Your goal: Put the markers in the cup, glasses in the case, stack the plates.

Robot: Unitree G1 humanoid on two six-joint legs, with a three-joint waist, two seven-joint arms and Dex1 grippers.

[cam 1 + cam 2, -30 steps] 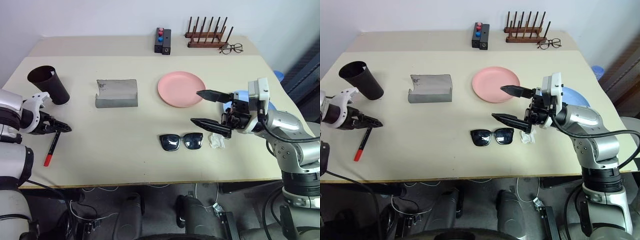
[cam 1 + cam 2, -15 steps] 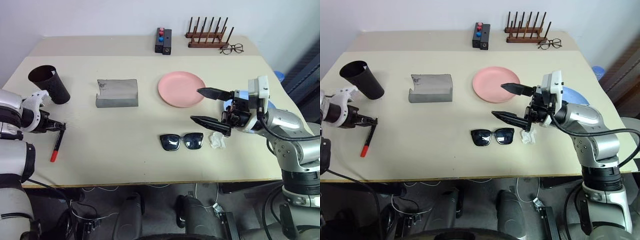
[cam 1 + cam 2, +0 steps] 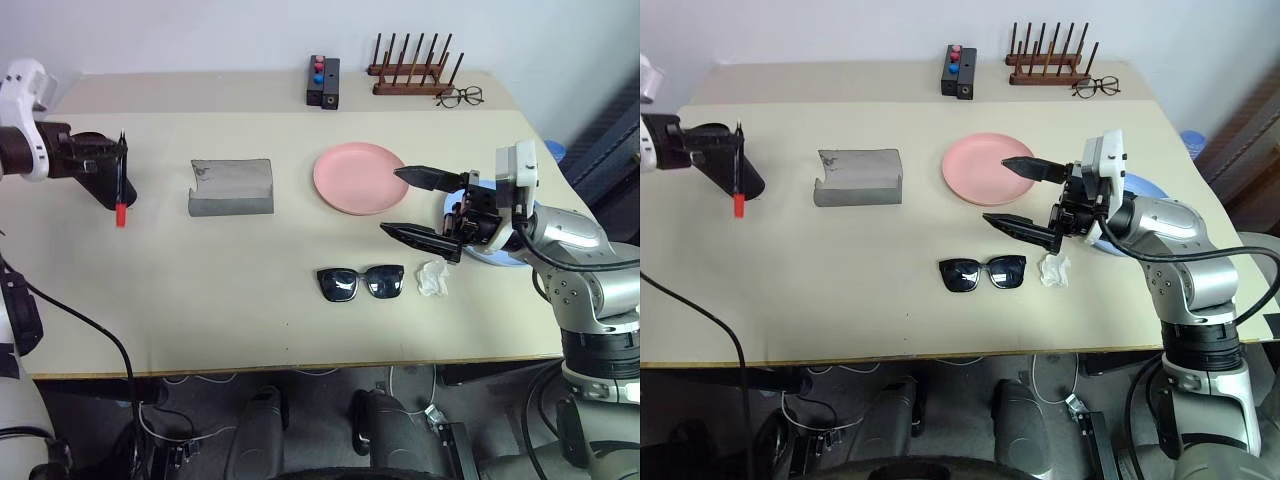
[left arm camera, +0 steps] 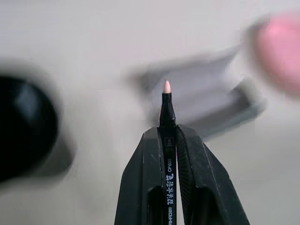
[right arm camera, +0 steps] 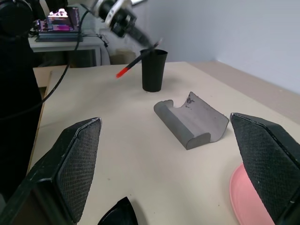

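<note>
Lab/office: bare table [image 3: 250, 300], floor cables [image 3: 150, 400].

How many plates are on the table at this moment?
2. The pink plate lies right of the grey case. The blue plate sits further right, largely hidden behind the right gripper and arm.

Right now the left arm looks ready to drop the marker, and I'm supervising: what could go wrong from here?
1. The marker hangs red end down, pinched near its top by the left tool beside the cup; released off-centre, it may miss the rim or tip the cup.
2. The right tool hovers open above the pink plate edge and near the sunglasses; a careless move could knock either.
</note>
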